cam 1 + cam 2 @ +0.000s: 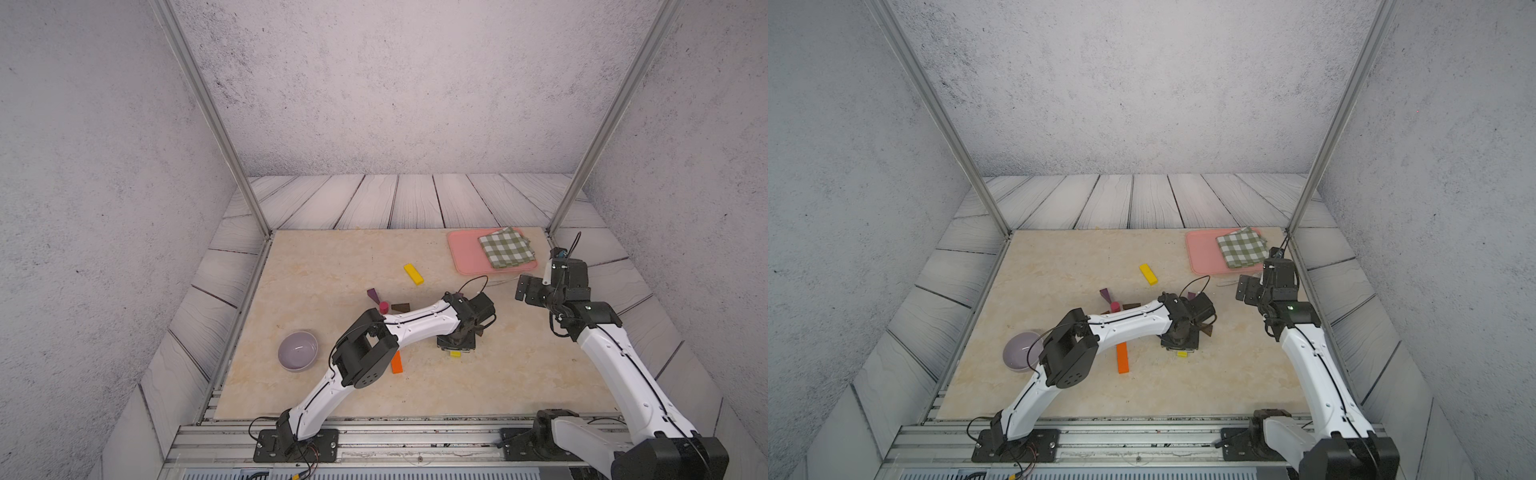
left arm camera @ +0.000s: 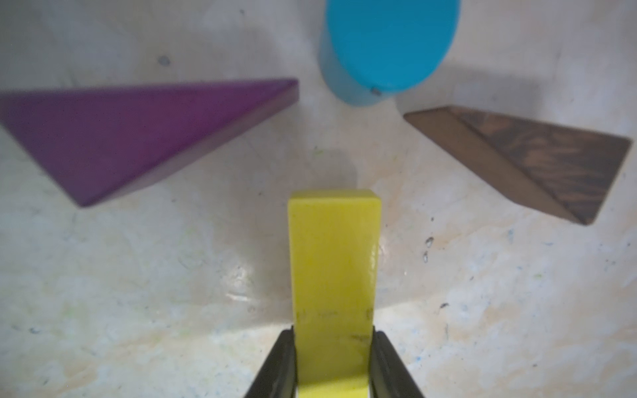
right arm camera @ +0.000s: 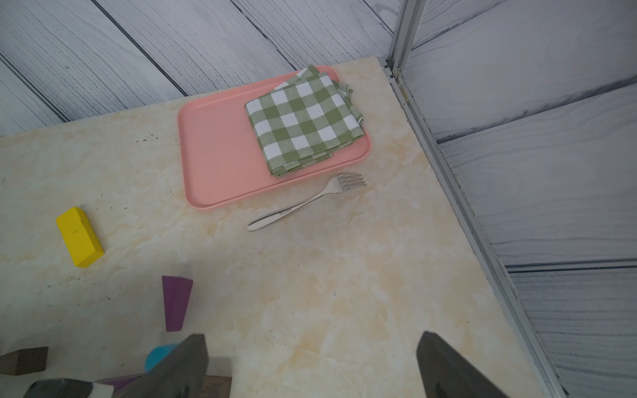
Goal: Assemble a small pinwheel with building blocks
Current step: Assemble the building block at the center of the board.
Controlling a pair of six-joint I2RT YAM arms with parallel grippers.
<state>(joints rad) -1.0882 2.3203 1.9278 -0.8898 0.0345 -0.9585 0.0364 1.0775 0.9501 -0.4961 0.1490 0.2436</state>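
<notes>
Yellow bar (image 2: 333, 268); fork (image 3: 306, 203) stamp unreadable

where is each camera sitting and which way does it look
Top views: high behind the robot's bases, looking down across the table; left arm and right arm show.
Left wrist: low over the table, facing blue cylinder, purple wedge, brown wedge; left gripper shut on held yellow bar.
Right wrist: raised, tilted toward pink tray, checked cloth, fork; right gripper open.
Shared: both wrist views catch the blue cylinder; top and right wrist views, the loose yellow bar.
</notes>
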